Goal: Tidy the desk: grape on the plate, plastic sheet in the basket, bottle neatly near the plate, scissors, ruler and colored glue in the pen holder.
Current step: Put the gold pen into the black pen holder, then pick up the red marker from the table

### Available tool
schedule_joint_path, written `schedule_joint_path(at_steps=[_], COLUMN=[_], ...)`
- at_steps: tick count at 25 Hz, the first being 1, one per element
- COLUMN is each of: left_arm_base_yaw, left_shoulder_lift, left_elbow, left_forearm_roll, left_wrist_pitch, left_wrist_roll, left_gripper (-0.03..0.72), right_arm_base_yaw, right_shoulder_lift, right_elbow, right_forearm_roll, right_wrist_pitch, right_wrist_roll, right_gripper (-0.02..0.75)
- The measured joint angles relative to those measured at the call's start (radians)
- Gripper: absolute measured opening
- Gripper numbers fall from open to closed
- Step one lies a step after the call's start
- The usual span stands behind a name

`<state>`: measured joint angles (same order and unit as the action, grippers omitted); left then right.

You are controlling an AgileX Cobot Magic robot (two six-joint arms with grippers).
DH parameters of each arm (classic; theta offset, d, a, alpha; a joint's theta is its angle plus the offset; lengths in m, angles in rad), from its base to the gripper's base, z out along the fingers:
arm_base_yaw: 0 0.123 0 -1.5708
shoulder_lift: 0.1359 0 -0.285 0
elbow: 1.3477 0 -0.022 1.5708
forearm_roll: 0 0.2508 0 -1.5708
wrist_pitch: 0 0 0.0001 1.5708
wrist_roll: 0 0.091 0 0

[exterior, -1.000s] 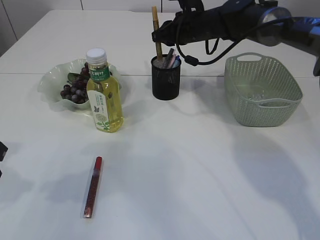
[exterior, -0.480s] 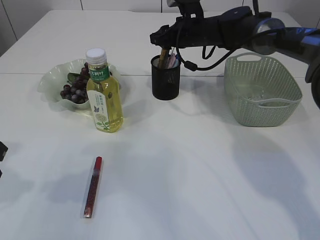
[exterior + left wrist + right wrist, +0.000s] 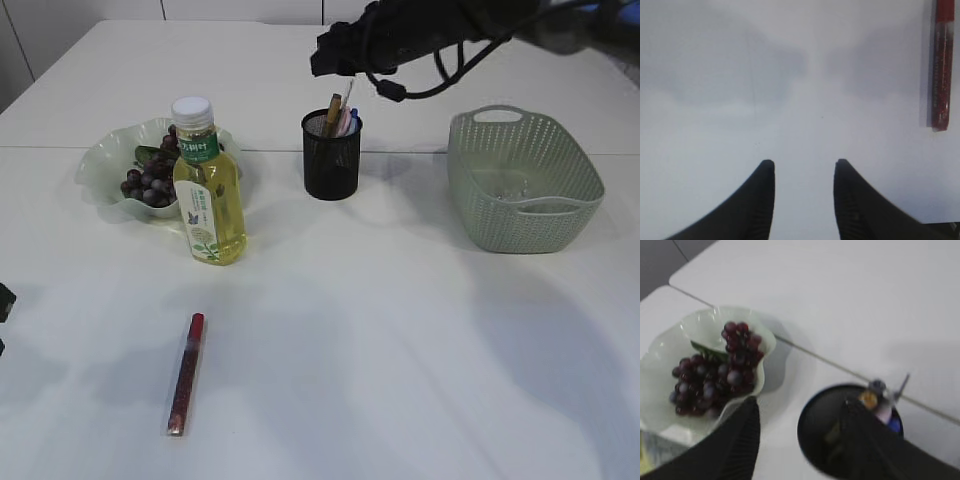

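While grape (image 3: pixel 150 178), bottle (image 3: pixel 208 185) and pen holder (image 3: pixel 331 157) look settled, colored glue (image 3: pixel 185 373) lies loose; both end effectors gape empty.

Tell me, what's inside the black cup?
Sticking out of the black cup are a brown stick, something pink and something blue. Their lower parts are hidden by the cup's dark wall, so I can't name them.
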<state>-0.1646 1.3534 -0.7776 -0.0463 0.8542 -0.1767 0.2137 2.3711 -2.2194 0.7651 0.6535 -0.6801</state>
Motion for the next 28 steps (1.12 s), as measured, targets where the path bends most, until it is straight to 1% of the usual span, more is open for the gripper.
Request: schedule_joint_path(at_steps=[1,2,5,7,12,15,20,25,28], left_arm_base_yaw=[0.000,0.000,0.000,0.000,0.000,0.000,0.000,-0.002,-0.044], left_shoulder_lift=[0.000,0.000,0.000,0.000,0.000,0.000,-0.009,-0.028,-0.028], left_elbow=[0.000,0.000,0.000,0.000,0.000,0.000,0.000,0.000,0.000], left_forearm_roll=[0.000,0.000,0.000,0.000,0.000,0.000,0.000,0.000,-0.002], left_wrist_pitch=[0.000,0.000,0.000,0.000,0.005,0.012,0.021,0.021,0.021], left_wrist_roll=[0.000,0.000,0.000,0.000,0.000,0.000,0.000,0.000,0.000], left_gripper=[0.289,0.289,0.289,0.289,0.289,0.289,0.289,0.289,0.289], right_arm_base_yaw=[0.000,0.000,0.004,0.005,0.010,0.029,0.098,0.168,0.190], right_shoulder_lift=[-0.029,-0.059,-0.134,-0.181,-0.273,-0.324,-0.436,-0.525,-0.557], right_elbow=[0.000,0.000,0.000,0.000,-0.002,0.015,0.158,0.321,0.405], right_forearm_roll=[-0.094,-0.210,-0.387,-0.425,-0.464,-0.519,-0.640,-0.665,-0.669], right_wrist_pitch=[0.061,0.153,0.332,0.386,0.509,0.575,0.592,0.594,0.594], right_wrist_roll=[0.104,0.230,0.410,0.456,0.572,0.624,0.690,0.705,0.705], right_gripper=[0.414,0.405,0.380,0.374,0.373,0.372,0.371,0.371,0.371])
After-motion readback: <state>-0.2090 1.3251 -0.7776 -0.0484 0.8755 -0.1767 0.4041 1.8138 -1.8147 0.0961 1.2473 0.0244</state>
